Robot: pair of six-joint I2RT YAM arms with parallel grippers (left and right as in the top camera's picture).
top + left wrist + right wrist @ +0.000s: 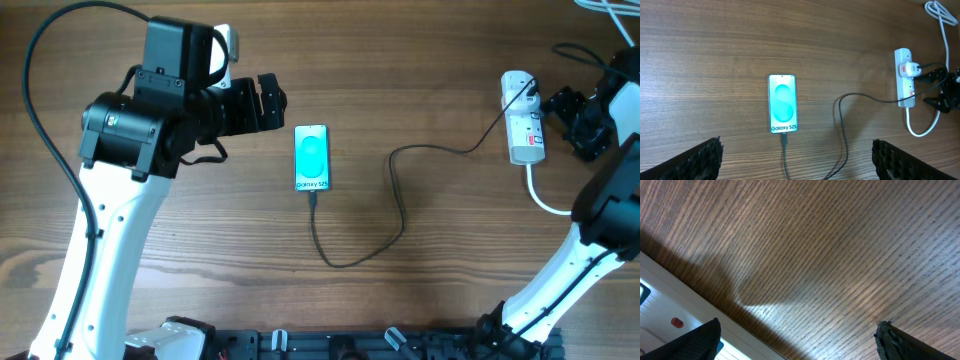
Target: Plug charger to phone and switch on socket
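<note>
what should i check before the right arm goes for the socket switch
1. Tip of the charger in the phone: ok, the cable meets its lower short edge.
2. Plug end seated in the socket: ok.
3. The left gripper clear of the phone: ok, open and apart from it.
4. The right gripper near the socket: ok, open, beside it.
5. The red switch on or off: cannot tell.
</note>
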